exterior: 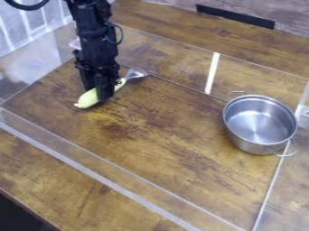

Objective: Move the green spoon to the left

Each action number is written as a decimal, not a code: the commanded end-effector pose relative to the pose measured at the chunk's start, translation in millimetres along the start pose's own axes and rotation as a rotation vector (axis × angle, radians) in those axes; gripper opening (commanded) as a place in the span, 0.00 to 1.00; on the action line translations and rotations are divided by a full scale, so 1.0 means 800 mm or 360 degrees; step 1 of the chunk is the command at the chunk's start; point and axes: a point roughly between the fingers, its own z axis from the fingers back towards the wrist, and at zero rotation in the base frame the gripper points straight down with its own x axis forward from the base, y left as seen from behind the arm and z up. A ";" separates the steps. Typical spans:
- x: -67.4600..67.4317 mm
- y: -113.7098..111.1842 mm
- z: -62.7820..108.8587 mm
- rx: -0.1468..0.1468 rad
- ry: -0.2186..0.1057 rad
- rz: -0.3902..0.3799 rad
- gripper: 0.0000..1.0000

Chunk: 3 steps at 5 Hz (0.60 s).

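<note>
The fingers (99,84) are clamping together on one green spoon (92,94), which is lying on the wooden counter (157,117) well left of one steel pot (259,124); the pot is sitting empty.

A wooden table (157,135) is seen; a steel pot (259,124) is set at right, a green spoon (92,94) at upper left
</note>
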 end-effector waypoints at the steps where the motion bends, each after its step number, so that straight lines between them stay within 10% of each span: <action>1: -0.001 0.018 0.034 0.0047 -0.0084 0.0019 0.00; 3: -0.007 0.012 0.052 0.0038 -0.0078 0.0085 0.00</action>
